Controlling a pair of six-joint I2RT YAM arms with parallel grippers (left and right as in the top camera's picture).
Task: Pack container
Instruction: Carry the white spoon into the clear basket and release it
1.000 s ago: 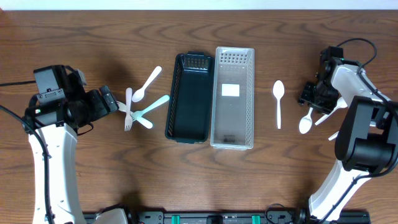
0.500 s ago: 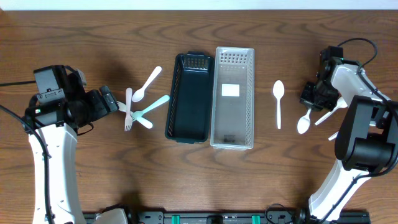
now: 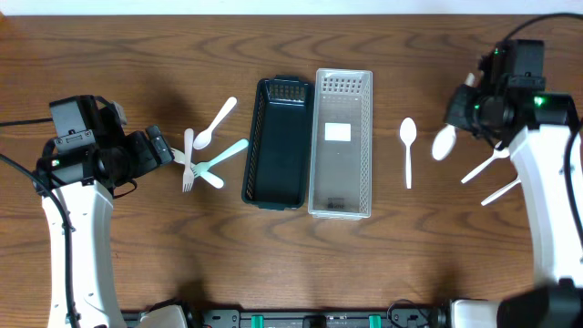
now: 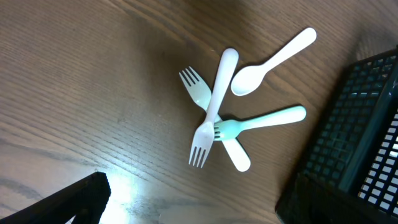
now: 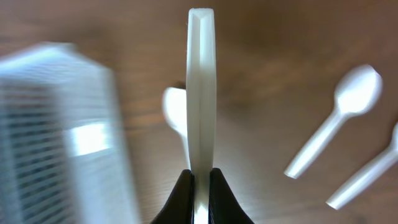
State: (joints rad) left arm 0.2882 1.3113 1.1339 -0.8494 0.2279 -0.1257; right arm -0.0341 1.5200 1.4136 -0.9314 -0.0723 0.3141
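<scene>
In the overhead view a dark container (image 3: 278,141) and a clear container (image 3: 342,141) lie side by side at mid-table. My right gripper (image 3: 460,117) hangs above the table to their right, shut on the handle of a white spoon (image 3: 444,143). The right wrist view shows that handle (image 5: 201,93) standing edge-on between the jaws of the right gripper (image 5: 201,182). My left gripper (image 3: 167,148) is open beside a pile of cutlery: a white fork (image 4: 214,106), a teal fork (image 4: 261,121), a pale fork (image 4: 198,92) and a white spoon (image 4: 273,62). Nothing is between its fingers.
Another white spoon (image 3: 407,150) lies on the wood right of the clear container. Two more white spoons (image 3: 485,166) (image 3: 501,191) lie under the right arm. The dark container's mesh wall (image 4: 367,143) fills the right edge of the left wrist view.
My right gripper shut on a white spoon lying at the far right, lifted it off the table, and moved up and slightly left. The left arm has not moved.
</scene>
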